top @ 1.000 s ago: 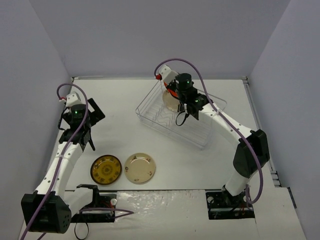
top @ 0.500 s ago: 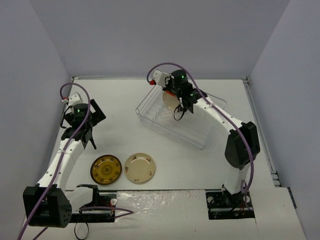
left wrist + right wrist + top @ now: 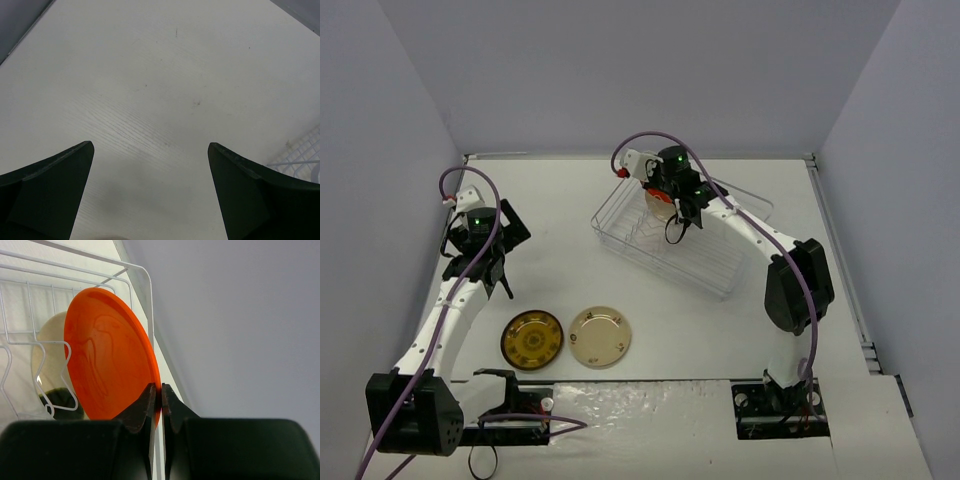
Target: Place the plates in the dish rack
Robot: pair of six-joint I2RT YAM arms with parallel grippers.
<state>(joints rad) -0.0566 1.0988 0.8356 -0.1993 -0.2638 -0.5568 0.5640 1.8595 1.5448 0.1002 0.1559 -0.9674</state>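
**Orange-red plate held on edge at the far left end of the rack**

At the left, the left end effector [image 3: 150, 145] hangs over bare table [image 3: 570, 200]. Its two dark, matte, wedge-shaped fingers [image 3: 55, 190] stand wide apart and have nothing between them. The table top is white with a fine wood-like grain and some small dark marks.

Near the front edge, two round plates lie flat, just beside each other but not touching. The left one is a dark brown plate [image 3: 532, 339], glossy, with a yellow pattern in the middle. The right one is a cream plate [image 3: 600, 336] with small brown motifs.

Further right and further back stands the dish rack [image 3: 710, 265], a rectangular basket of thin, shiny wire with zigzag prongs. It lies diagonally on the table, from far left to near right.

The right end effector [image 3: 161, 390] reaches into the far left end of the rack. Its fingers are closed tightly on the rim of the orange-red plate [image 3: 110, 355]. This plate is smooth and shiny and stands on edge, next to the end wires. Just behind it a second cream plate [image 3: 47, 340] with a dark patch stands among the prongs.

Plain walls [image 3: 620, 70] of pale lavender-grey close the table on three sides.
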